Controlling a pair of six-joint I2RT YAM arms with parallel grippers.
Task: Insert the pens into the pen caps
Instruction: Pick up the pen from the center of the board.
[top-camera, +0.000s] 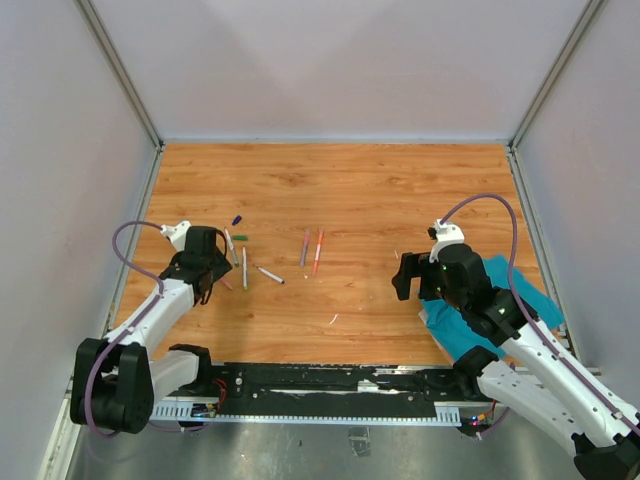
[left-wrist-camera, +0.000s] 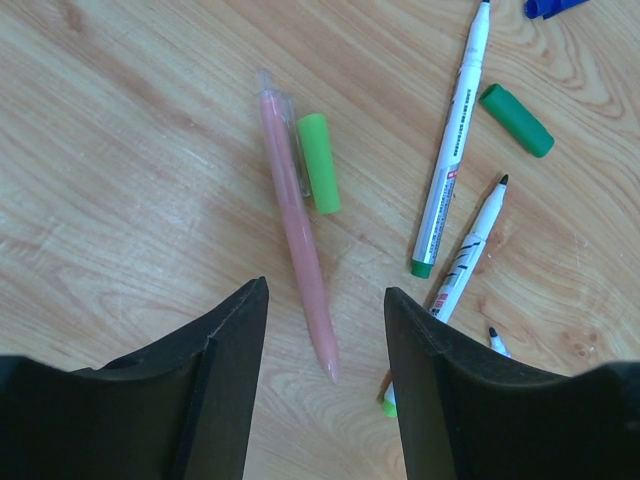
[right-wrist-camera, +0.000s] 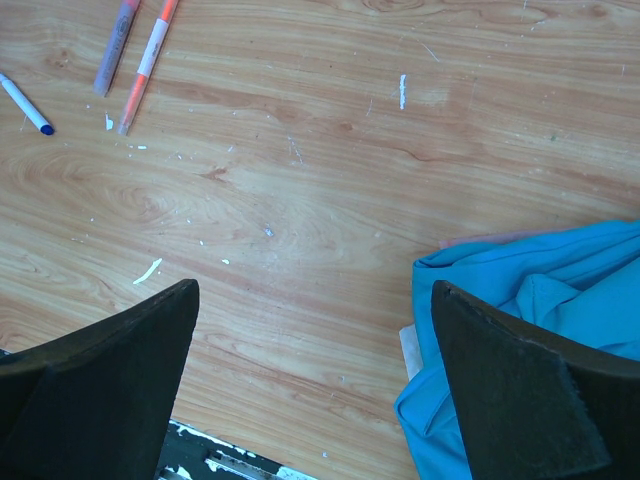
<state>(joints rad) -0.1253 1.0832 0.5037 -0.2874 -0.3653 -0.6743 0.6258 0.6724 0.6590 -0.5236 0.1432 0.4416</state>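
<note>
Several pens lie close under my left gripper (left-wrist-camera: 325, 300), which hangs low over the table (top-camera: 400, 190) near its left edge, with the left wall (top-camera: 60, 200) close on the outer side. Its jaws stand partly apart, gripping nothing. The lower end of the pink pen (left-wrist-camera: 295, 220) lies on the wood in the gap between them, and neither finger touches it. A light green cap (left-wrist-camera: 320, 162) lies along the upper part of that pen; I cannot tell whether the two touch. To the right, a white pen with a green end (left-wrist-camera: 450, 150) and a black-tipped pen (left-wrist-camera: 470, 250) lie near each other. A dark green cap (left-wrist-camera: 515, 120) sits just beside the first, and a blue cap (left-wrist-camera: 550, 7) shows at the top border of the left wrist view. Bare wood runs left of the pink pen. My right gripper (right-wrist-camera: 315, 290) is spread wide and holds nothing, with bare wood between the fingers. The blue cloth (right-wrist-camera: 540, 330) lies bunched up on the table well below its right finger, toward the table's right edge. A broad stretch of wood separates this gripper from the purple pen (right-wrist-camera: 115, 45) and the orange pen (right-wrist-camera: 150, 55), which lie side by side near the table's middle. A blue-tipped pen (right-wrist-camera: 25, 105) lies just left of them.
</note>
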